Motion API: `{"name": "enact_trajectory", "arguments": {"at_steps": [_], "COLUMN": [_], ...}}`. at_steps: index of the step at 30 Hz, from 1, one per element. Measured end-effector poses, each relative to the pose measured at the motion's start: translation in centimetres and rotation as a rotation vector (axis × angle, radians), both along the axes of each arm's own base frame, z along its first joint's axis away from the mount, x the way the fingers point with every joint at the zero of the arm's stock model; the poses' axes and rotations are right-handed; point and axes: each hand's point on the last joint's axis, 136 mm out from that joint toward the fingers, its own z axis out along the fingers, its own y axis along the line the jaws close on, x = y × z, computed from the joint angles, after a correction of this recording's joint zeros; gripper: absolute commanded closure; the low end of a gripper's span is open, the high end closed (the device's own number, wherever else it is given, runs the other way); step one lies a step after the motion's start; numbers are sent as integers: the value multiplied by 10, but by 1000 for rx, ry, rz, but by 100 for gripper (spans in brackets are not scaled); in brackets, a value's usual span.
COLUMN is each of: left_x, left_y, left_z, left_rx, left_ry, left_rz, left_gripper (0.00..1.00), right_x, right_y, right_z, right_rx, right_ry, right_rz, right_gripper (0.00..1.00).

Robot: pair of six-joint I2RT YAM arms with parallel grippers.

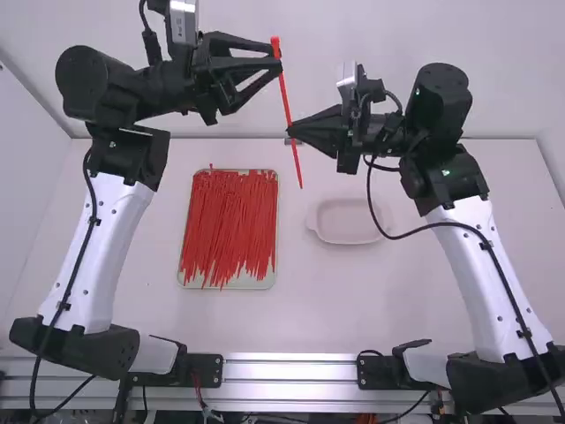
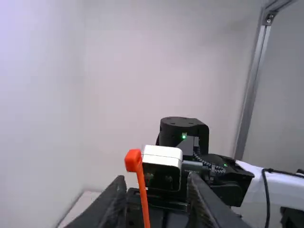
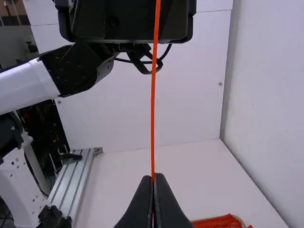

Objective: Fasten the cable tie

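Cable tie [image 1: 286, 102] is pinched mid-strap by right claw [image 3: 153, 178], fingers shut tight on it. The strap is held upright in the air, likely so the head [image 2: 133, 160] is presented for threading. Left claw [image 2: 156, 179] is set wide around the strap just below the head, with no grip made. The tail hangs free below the right claw, well above the surface [image 1: 353, 300], where a tray [image 1: 228, 286] of spare ties and a white dish [image 1: 349, 240] are parked.

One raised cable tie [image 1: 287, 102], one tray [image 1: 269, 283] of ties [image 1: 229, 225] too many to count, one white dish [image 1: 346, 221], two grippers: left gripper [image 1: 277, 62], right gripper [image 1: 291, 132].
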Motion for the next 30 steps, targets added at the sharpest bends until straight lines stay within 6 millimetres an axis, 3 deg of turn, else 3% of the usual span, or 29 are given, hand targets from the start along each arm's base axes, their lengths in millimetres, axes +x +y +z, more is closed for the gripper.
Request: {"name": "enact_trajectory", "arguments": {"at_steps": [8, 15, 26, 29, 30], "left_x": [3, 4, 6, 7, 9], "left_y": [1, 1, 1, 1, 0], "left_z": [0, 0, -2, -2, -3], "left_rx": [-10, -12, -17, -17, -17], "left_ry": [21, 17, 13, 11, 12], "left_rz": [12, 11, 17, 17, 18], "left_gripper": [80, 98, 98, 98, 98], "right_x": [-2, -1, -2, -2, -1], "right_y": [2, 2, 3, 2, 1], "right_z": [1, 4, 4, 3, 3], "right_rx": [2, 6, 6, 5, 4], "right_ry": [-24, -45, -52, -48, -42], "right_rz": [6, 6, 10, 7, 5], "right_gripper": [100, 100, 100, 88, 67]}}
